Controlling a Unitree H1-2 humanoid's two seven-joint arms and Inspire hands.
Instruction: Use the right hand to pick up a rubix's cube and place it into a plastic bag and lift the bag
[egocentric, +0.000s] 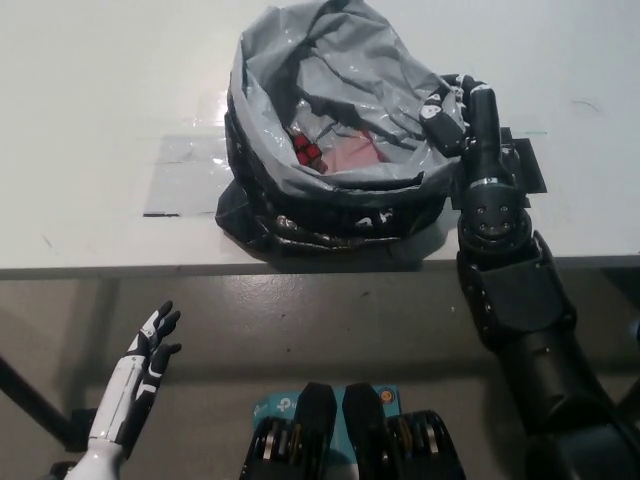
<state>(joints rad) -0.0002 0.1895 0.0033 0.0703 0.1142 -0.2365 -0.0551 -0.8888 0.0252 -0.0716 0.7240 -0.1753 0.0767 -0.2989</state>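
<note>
The black right hand (452, 112) pinches the right rim of the crumpled grey-and-black plastic bag (335, 130), upper centre on the white counter (100, 120); the red-faced Rubik's cube (306, 150) lies inside, left of those fingers. The white left hand (150, 345) rests lower left, fingers spread.

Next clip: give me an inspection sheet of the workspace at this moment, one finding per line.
Surface: white table with clear tape patch and black tape patch.
Job's things: plastic bag on the table, mouth open upward; Rubik's cube partly visible inside.
Clutter: nothing seen.
Hands: right hand shut on the bag's right rim; left hand open, below the table edge.
Cables: nothing seen.
Surroundings: grey floor.
</note>
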